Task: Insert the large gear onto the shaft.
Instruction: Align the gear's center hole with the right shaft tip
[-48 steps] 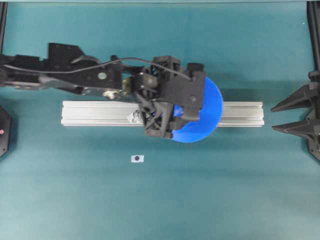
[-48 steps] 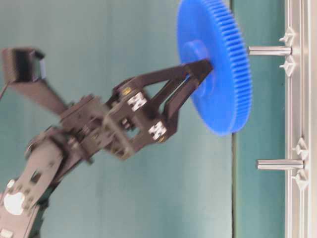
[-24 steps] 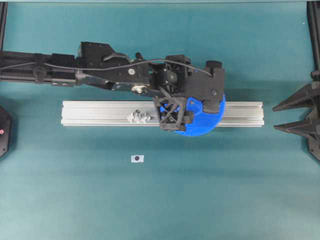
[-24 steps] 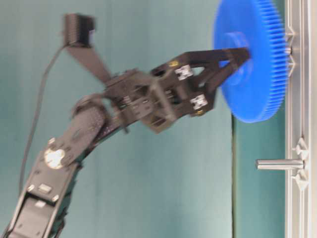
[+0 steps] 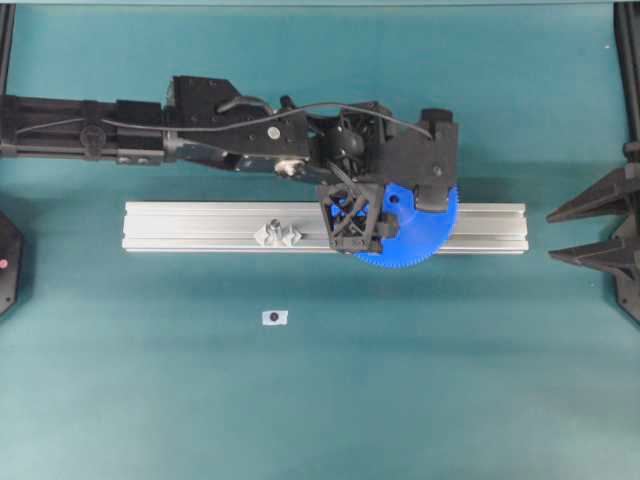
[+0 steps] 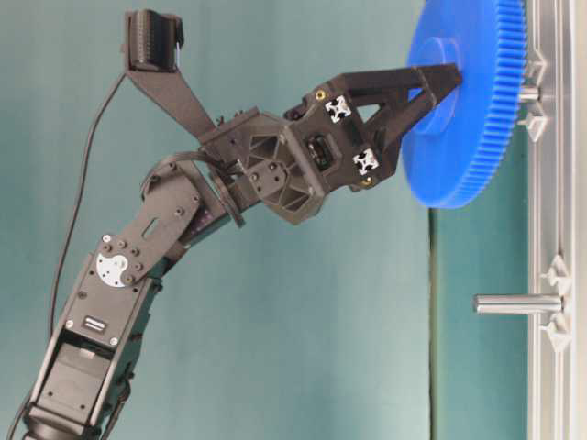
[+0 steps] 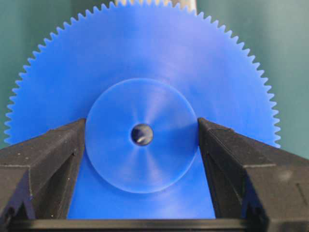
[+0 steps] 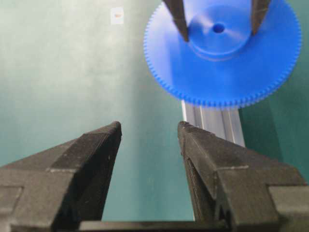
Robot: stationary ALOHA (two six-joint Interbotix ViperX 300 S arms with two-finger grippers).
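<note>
Left gripper, clamped on the large gear's hub, has been lowered over the shaft.
Fine-toothed blue plastic now nears the ribbed aluminium rail; right gripper is held apart.

Silver rail across teal mat; small white tag, perhaps sticker.

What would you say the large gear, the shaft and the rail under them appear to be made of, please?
Large gear: likely moulded plastic, uniform bright blue, soft sheen. Shaft: apparently polished metal, silvery with highlights. Rail: probably extruded aluminium, matte silver with lengthwise grooves.
</note>
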